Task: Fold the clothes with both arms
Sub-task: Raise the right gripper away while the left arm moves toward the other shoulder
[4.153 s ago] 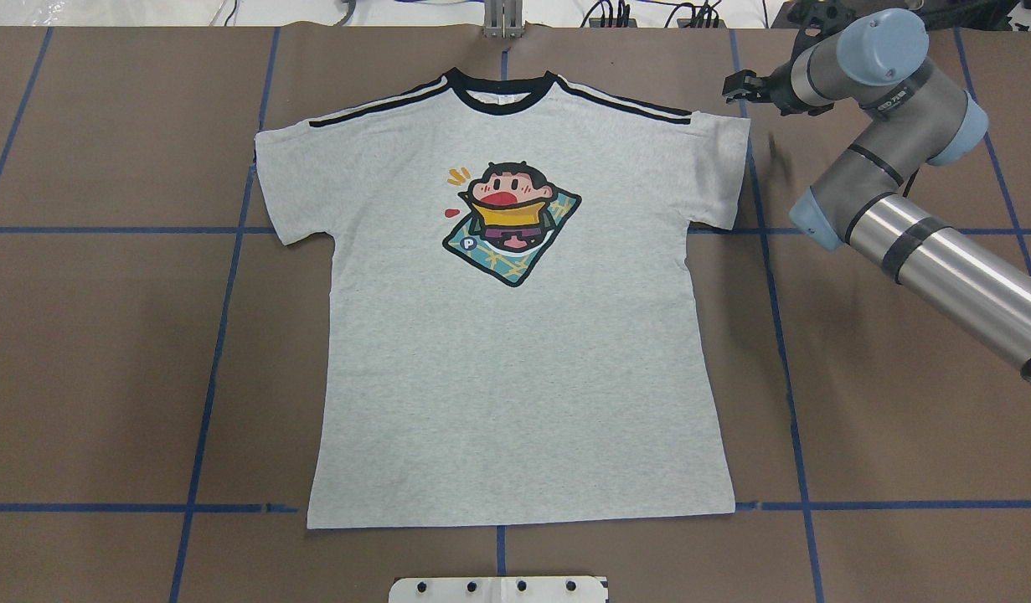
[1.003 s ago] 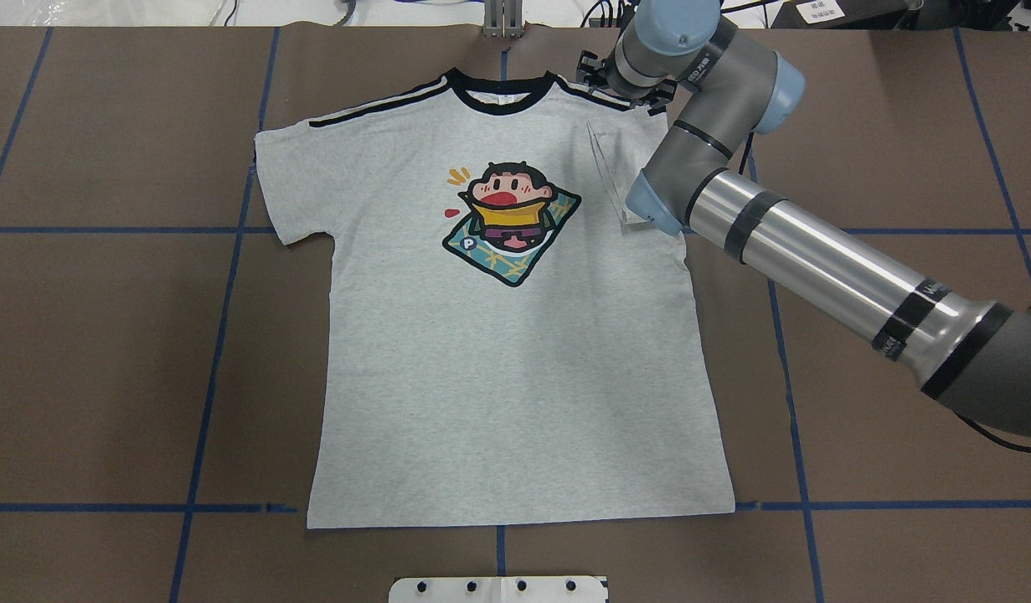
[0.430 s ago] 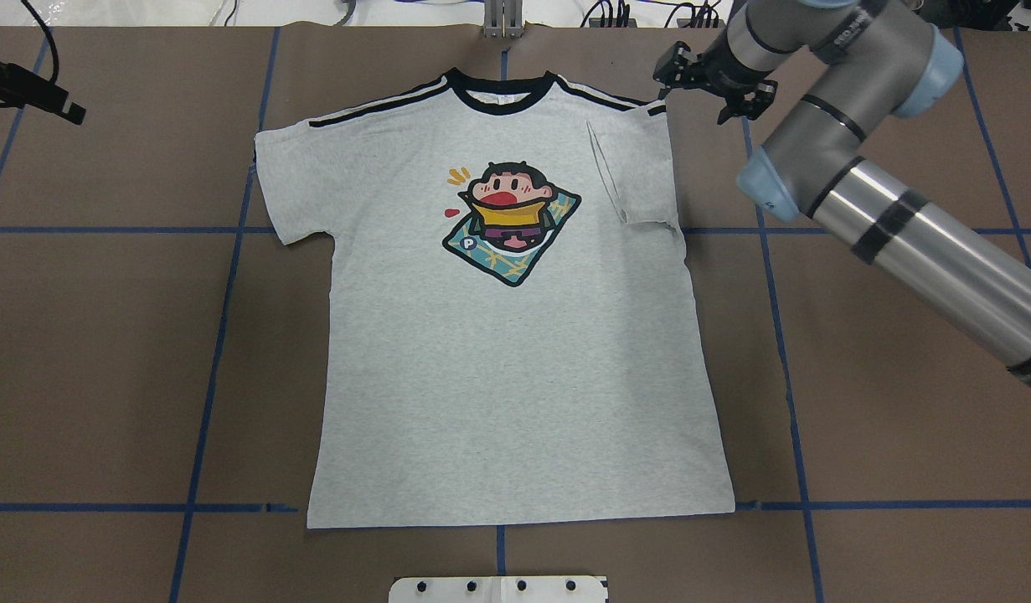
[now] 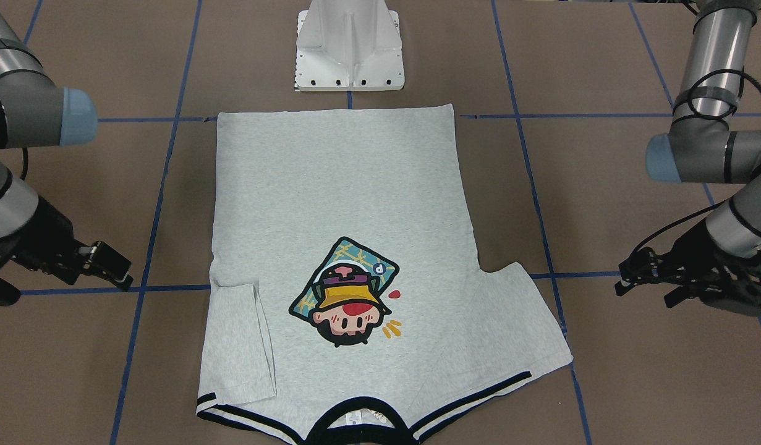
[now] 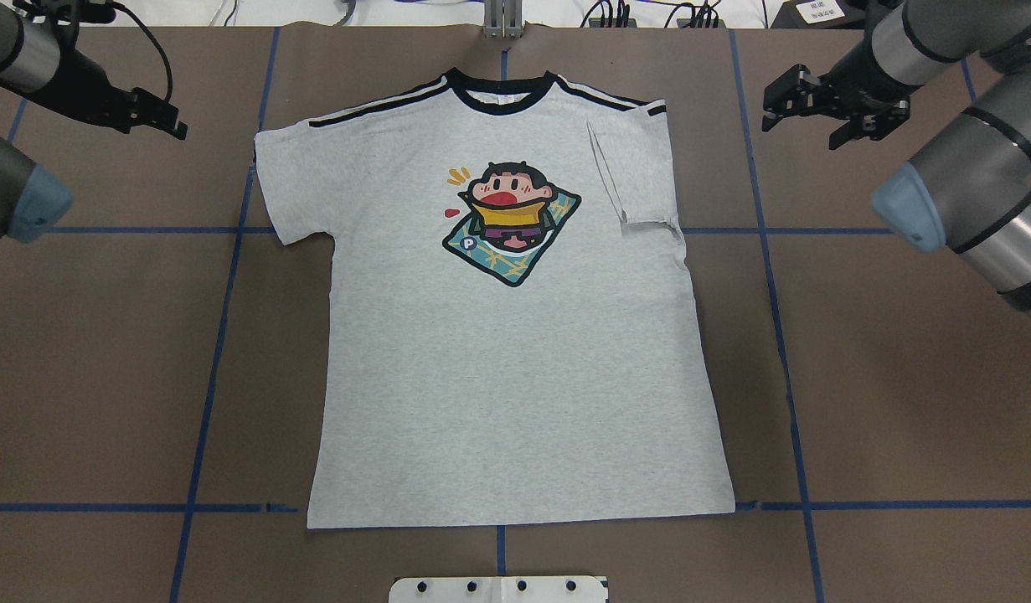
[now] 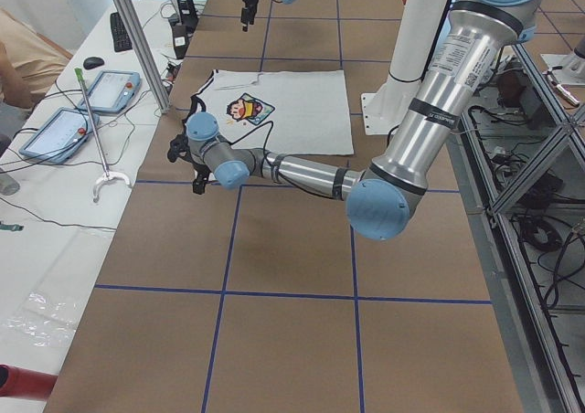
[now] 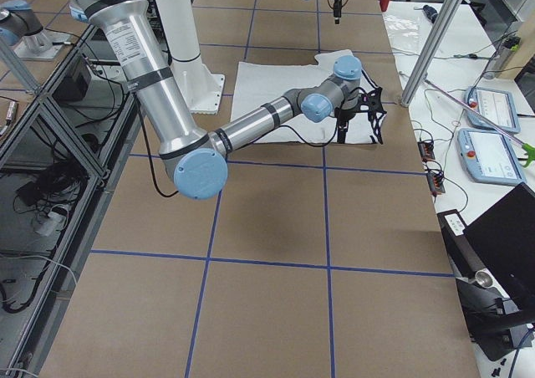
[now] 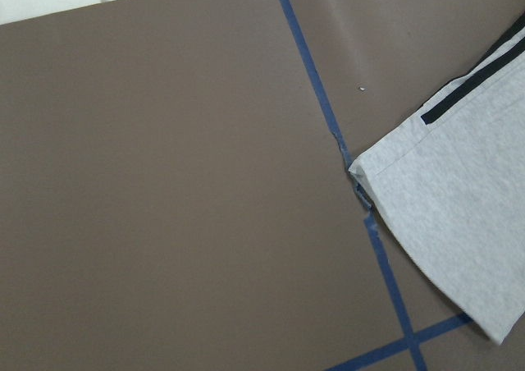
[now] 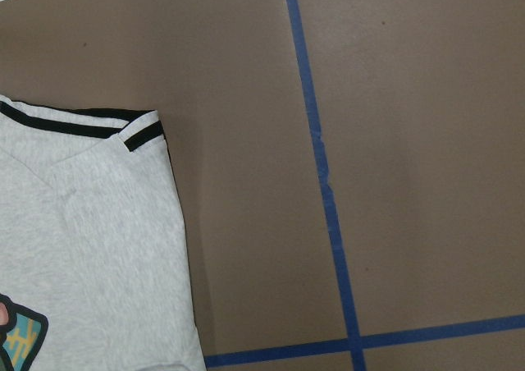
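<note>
The light grey T-shirt (image 5: 515, 368) lies flat, print up, with its black collar (image 5: 500, 90) at the far edge. The sleeve on my right (image 5: 636, 176) is folded inward onto the chest. The sleeve on my left (image 5: 285, 180) lies spread out. My right gripper (image 5: 817, 109) hovers open and empty over bare table, right of the folded shoulder; it also shows in the front view (image 4: 108, 266). My left gripper (image 5: 159, 117) is open and empty, left of the spread sleeve and apart from it (image 4: 643, 287). The left wrist view shows that sleeve's corner (image 8: 459, 223).
The brown table (image 5: 105, 352) carries a grid of blue tape lines (image 5: 205, 419). The white pedestal base (image 4: 349, 46) stands at the near edge, just behind the shirt's hem. A metal post (image 5: 502, 21) stands beyond the collar. The operators' table with tablets (image 6: 105, 84) lies past the far edge.
My right gripper carried the sleeve on my right inward onto the chest, let it go and drew back to the right. My left arm came in at the upper left, toward the spread sleeve.
</note>
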Controlling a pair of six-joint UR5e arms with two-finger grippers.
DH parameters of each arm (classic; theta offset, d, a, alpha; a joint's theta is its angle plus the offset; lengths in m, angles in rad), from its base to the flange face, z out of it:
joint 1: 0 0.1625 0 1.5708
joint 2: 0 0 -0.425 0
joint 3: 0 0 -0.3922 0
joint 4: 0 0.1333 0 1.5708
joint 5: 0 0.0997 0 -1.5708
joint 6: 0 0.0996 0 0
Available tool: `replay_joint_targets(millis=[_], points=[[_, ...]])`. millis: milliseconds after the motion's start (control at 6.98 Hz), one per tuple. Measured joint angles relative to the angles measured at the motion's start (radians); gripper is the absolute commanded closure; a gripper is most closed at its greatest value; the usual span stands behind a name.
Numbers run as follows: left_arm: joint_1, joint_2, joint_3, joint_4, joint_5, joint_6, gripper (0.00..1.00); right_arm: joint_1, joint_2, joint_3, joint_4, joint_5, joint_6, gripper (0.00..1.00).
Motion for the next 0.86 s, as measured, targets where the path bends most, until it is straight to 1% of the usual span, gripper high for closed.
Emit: replay_joint_targets(millis=[286,430,573,716,859], points=[[0.027,-0.058,0.132,-0.091,0.017,-0.07,0.01,0.05,-0.039,0.027,-0.023,0.05,-0.115,0.0],[0.038,-0.089,0.179,-0.11,0.021,-0.104,0.09,0.068,-0.048,0.031,-0.023,0.071,-0.151,0.0],[0.054,-0.117,0.204,-0.123,0.046,-0.168,0.1,0.086,-0.047,0.035,-0.023,0.091,-0.165,0.0],[0.087,-0.149,0.225,-0.142,0.104,-0.255,0.1,0.103,-0.041,0.035,-0.024,0.102,-0.171,0.0],[0.118,-0.18,0.26,-0.175,0.16,-0.317,0.16,0.111,-0.037,0.034,-0.025,0.105,-0.174,0.0]])
